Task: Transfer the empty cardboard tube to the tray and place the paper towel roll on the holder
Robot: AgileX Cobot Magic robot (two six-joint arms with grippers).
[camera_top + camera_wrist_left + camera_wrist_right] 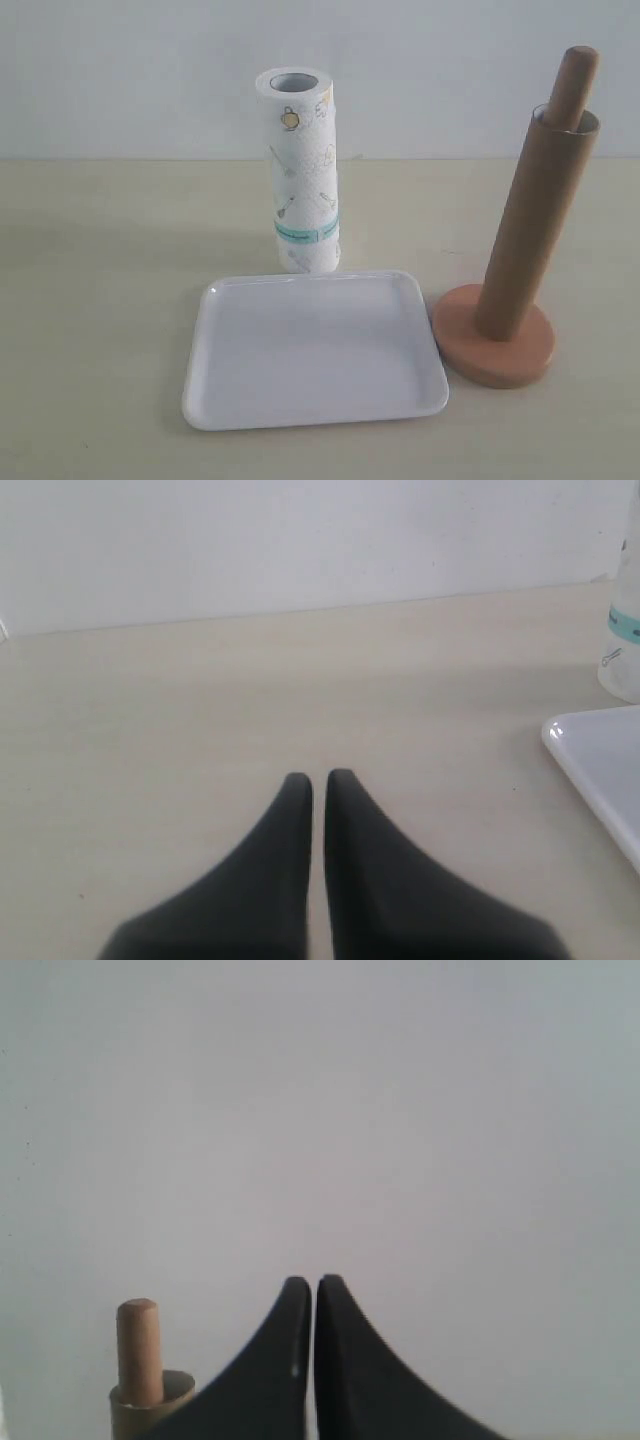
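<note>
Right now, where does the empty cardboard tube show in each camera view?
Exterior view: the empty cardboard tube stands at right, sleeved over the holder, beside the tray.
Left wrist view: not in it.
Right wrist view: only its top rim shows, beside the shut jaws.
Shared landmark: the holder's pole tip poking out of the tube, in exterior and right wrist views.

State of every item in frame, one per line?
cardboard tube: sleeved over holder pole
holder: upright, pole tip poking out above tube
paper towel roll: upright behind tray
tray: flat, nothing on it
left gripper: shut, empty
right gripper: shut, empty
</note>
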